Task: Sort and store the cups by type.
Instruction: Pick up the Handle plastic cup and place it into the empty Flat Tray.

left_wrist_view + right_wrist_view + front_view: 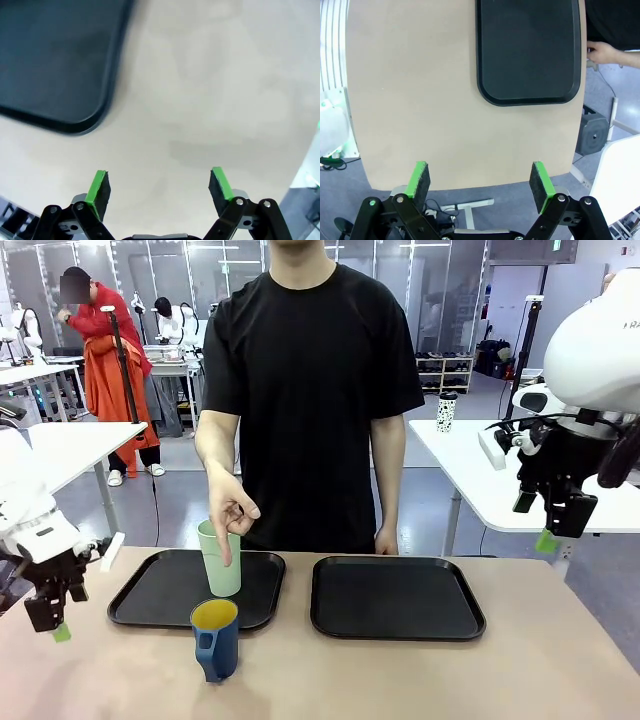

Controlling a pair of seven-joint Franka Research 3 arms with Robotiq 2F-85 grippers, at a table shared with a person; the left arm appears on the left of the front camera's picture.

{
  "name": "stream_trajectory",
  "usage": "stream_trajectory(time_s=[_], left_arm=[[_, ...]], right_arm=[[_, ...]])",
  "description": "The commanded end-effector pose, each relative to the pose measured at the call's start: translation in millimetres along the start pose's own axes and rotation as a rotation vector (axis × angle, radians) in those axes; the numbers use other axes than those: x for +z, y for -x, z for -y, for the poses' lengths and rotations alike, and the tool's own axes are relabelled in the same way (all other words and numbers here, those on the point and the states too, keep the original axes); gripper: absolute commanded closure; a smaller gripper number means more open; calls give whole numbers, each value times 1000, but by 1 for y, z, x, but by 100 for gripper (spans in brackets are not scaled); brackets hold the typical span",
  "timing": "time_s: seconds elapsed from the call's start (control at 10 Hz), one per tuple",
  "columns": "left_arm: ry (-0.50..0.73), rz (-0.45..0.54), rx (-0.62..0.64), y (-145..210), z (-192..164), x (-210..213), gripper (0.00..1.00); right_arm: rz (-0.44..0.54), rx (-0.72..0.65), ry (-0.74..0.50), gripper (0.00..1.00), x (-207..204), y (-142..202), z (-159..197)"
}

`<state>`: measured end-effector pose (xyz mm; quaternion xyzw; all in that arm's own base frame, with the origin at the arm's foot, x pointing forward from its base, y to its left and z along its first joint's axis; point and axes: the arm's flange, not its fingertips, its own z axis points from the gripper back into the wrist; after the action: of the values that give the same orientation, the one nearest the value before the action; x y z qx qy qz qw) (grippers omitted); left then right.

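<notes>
Person's hand (232,510) hides part of the mint tumbler's (222,575) rim. The tumbler is upright on the left tray (150,590). Blue mug (216,640) upright on the table (400,680) just before that tray, handle toward robot. Left claw (159,187) and right claw (480,180) both apart, empty.

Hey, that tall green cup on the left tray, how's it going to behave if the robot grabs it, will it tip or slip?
The green tumbler is tall and tapers toward its base, so a push near the rim would probably tip it. It looks like thin plastic, so it is likely light and may flex under a hard squeeze. Its smooth, handleless wall could slip in a loose grip.
</notes>
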<state>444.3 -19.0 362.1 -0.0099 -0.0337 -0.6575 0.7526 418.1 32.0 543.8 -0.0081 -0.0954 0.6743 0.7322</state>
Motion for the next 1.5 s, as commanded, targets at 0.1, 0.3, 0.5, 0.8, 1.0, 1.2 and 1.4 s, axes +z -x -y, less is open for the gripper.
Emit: stream_trajectory(time_s=[0.1, 0.3, 0.5, 0.8, 1.0, 1.2, 1.4], left_arm=[[123, 28, -116, -2, 20, -11, 0], [144, 194, -94, -4, 27, -21, 0], [123, 421, -78, -9, 32, -31, 0], [68, 680, -41, -11, 36, -51, 0], [82, 858, -31, -8, 36, -63, 0], [145, 1007, -33, -3, 35, -71, 0], [158, 1157, -77, 2, 34, -78, 0]], right_arm=[[-13, -15, 1, 0, 0, 0, -1], [-13, -15, 1, 0, 0, 0, -1], [-13, -15, 1, 0, 0, 0, -1], [-13, -15, 1, 0, 0, 0, -1], [-13, -15, 1, 0, 0, 0, -1], [-13, -15, 1, 0, 0, 0, -1], [-13, -15, 1, 0, 0, 0, -1]])
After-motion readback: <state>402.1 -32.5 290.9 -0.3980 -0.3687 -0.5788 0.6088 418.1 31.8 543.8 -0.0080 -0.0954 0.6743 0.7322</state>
